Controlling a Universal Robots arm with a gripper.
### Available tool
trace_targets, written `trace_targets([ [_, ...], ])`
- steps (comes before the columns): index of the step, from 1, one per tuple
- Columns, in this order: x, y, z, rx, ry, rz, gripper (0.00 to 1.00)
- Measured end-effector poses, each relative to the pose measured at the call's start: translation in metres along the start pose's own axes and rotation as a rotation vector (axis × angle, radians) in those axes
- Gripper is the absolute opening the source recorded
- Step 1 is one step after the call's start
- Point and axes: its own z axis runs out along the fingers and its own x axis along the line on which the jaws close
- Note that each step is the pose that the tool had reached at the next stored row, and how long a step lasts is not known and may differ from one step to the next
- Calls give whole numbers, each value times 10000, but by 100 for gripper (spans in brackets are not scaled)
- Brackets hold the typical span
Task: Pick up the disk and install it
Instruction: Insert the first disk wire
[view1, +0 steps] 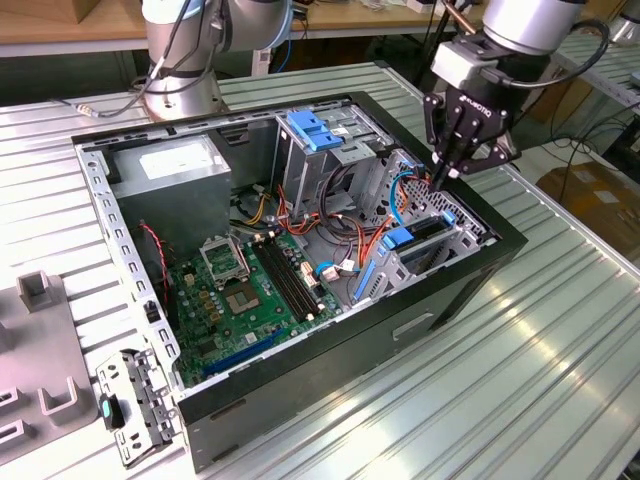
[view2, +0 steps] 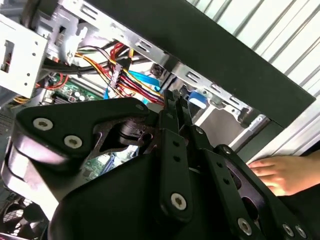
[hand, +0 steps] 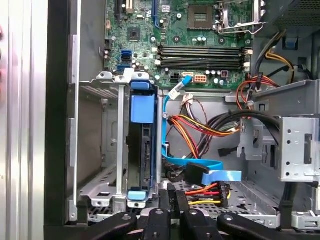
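I read the disk as sitting in the cage, in the corner of the case towards the exterior view's right; it stands on edge between the cage walls, with a blue rail tab at each end. The fingers are nearly closed, most likely with something thin between them; in the first wrist view their tips hang just beside the disk's near end, over the cage floor; I cannot tell whether they touch it. In the exterior view the gripper points down into that corner from above.

The step in hand looks to me like seating the disk; to do it well I would keep the tips square on the rail end and not on the dark body, push straight along the slot so the rails do not bind, and stay off the cables bunched just beside the cage.

The disk's long axis runs along the slot, from the gripper's side towards the board; its thin edge faces up out of the case, and its flat faces lie against the cage walls. Which end carries the connector I cannot tell.

A hand rests outside the case wall in the second wrist view, close to the arm; I would go slowly while it is there.
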Motion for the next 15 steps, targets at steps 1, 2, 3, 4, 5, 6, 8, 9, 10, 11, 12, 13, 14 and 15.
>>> trace_targets([
  [1, 28, 8, 6, 0, 2, 0, 17],
  [2, 38, 25, 19, 0, -1, 0, 17],
  [3, 39, 45, 28, 1, 1, 0, 17],
  [4, 39, 69, 44, 8, 1, 2, 17],
  [5, 38, 90, 61, 34, 0, 4, 17],
  [6, 37, 105, 75, 82, 1, 10, 17],
  [8, 36, 119, 92, 149, 4, 47, 17],
  [9, 36, 130, 104, 184, 3, 108, 17],
  [10, 39, 152, 105, 186, 3, 116, 17],
  [11, 46, 174, 106, 186, 4, 120, 17],
  [12, 64, 176, 107, 186, 3, 123, 17],
  [13, 78, 177, 109, 186, 4, 132, 17],
  [14, 89, 177, 113, 186, 4, 152, 17],
  [15, 94, 177, 118, 184, 4, 201, 17],
])
